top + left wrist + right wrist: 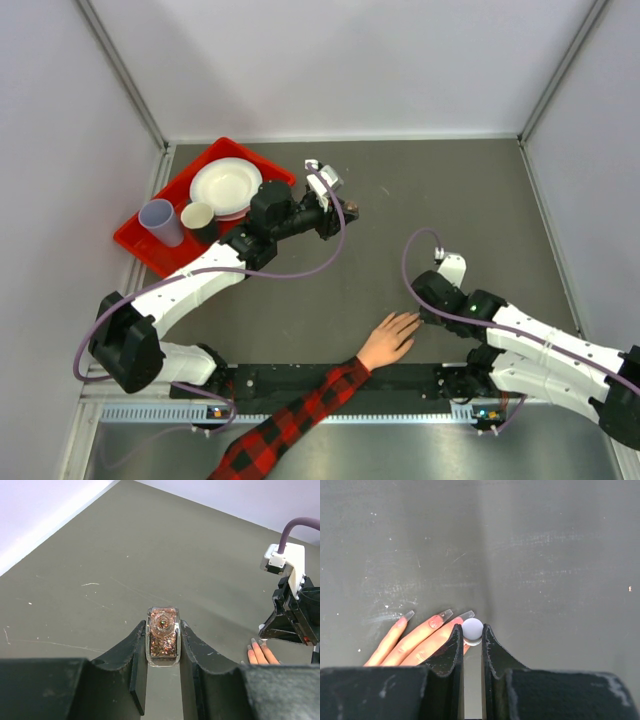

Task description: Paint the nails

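Pale nails (445, 615) lie just beside the right hand (472, 629).

White link shells and black joints on left arm (195, 283) and right arm (545, 335); mauve cable (300, 523) running along each; black fingers (135, 662), scuffed at edges; white mount block (289, 562) at wrist

Top view: hand (390, 340) flat on the table (440, 190), plaid sleeve (300, 410) trailing back.
Right gripper (424, 314) just beside the hand's fingertips. Left gripper (345, 208), small bottle (352, 208) at its tip, well beyond the hand. Red tray (135, 240) far left of it.
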You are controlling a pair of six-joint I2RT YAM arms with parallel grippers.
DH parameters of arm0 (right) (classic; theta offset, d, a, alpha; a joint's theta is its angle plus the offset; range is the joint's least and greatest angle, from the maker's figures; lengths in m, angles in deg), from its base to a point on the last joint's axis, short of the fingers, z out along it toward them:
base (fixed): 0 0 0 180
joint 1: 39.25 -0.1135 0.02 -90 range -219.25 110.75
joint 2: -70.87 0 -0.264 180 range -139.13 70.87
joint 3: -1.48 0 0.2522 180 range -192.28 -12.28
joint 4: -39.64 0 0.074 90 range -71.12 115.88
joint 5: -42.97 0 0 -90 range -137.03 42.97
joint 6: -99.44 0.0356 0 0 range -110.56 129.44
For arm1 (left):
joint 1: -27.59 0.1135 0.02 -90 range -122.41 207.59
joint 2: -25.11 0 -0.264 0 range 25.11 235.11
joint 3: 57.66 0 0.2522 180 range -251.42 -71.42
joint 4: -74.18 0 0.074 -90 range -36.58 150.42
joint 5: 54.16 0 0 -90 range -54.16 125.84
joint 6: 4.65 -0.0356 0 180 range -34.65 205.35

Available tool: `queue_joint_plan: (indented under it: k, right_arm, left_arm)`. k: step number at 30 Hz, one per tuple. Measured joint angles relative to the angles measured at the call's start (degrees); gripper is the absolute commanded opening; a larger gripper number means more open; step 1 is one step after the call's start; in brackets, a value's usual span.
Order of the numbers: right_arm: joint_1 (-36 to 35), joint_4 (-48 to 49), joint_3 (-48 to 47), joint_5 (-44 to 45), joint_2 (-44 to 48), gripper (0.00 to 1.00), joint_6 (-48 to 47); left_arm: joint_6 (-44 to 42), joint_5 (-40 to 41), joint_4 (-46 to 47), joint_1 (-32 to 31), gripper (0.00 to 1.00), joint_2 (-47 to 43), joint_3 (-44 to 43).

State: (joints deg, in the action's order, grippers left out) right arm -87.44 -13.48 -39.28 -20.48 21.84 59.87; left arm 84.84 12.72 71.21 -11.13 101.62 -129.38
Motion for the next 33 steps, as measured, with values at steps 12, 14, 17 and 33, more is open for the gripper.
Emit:
queue_joint_plan:
  k: [12,14,17,33]
  right_arm:
    - [0.0,0.1,0.0,0.4,-0.2,0.00,0.2]
    - [0.0,0.4,0.0,0.4,-0.3,0.00,0.2]
    - [0.0,0.9,0.0,0.4,-0.7,0.00,0.1]
    - [0.0,1.2,0.0,1.6,-2.1,0.00,0.2]
  left_arm:
    - [0.0,0.0,0.0,0.0,0.00,0.0,0.0]
    - [0.0,0.0,0.0,0.0,0.00,0.0,0.0]
    - [0.0,0.0,0.0,0.0,0.00,0.0,0.0]
    - [0.0,0.0,0.0,0.0,0.00,0.0,0.0]
